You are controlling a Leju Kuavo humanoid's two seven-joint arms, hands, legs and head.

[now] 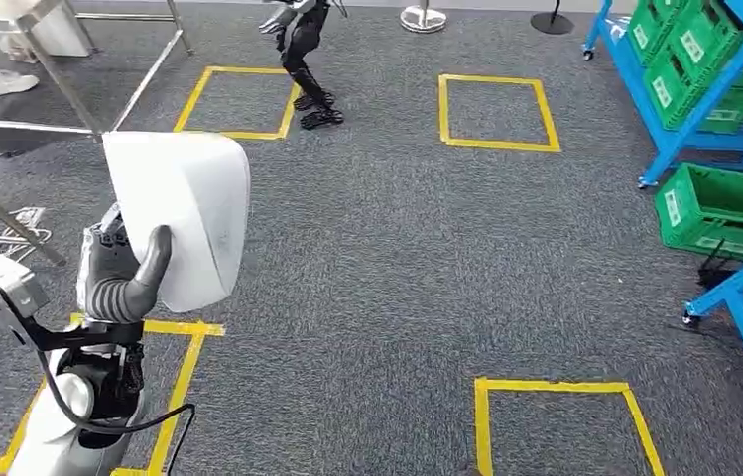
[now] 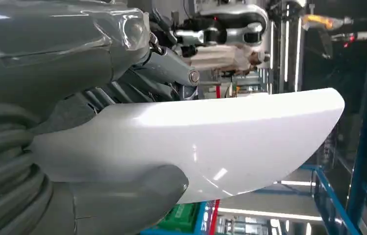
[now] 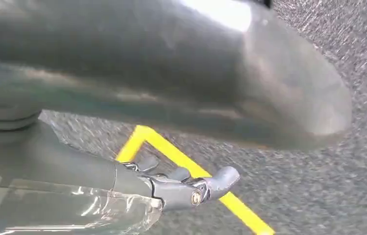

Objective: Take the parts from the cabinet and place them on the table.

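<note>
The left hand (image 1: 114,278) grips a white part (image 1: 184,213) above the carpet (image 1: 387,258). Right of the part stand green crates (image 1: 719,208) by blue shelving (image 1: 684,129).

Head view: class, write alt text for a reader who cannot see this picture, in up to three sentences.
The robot's left hand holds a white curved part above grey carpet marked with yellow tape squares. Blue racks with green crates stand on the right. Another humanoid robot stands at the far edge beside a metal table frame.
</note>
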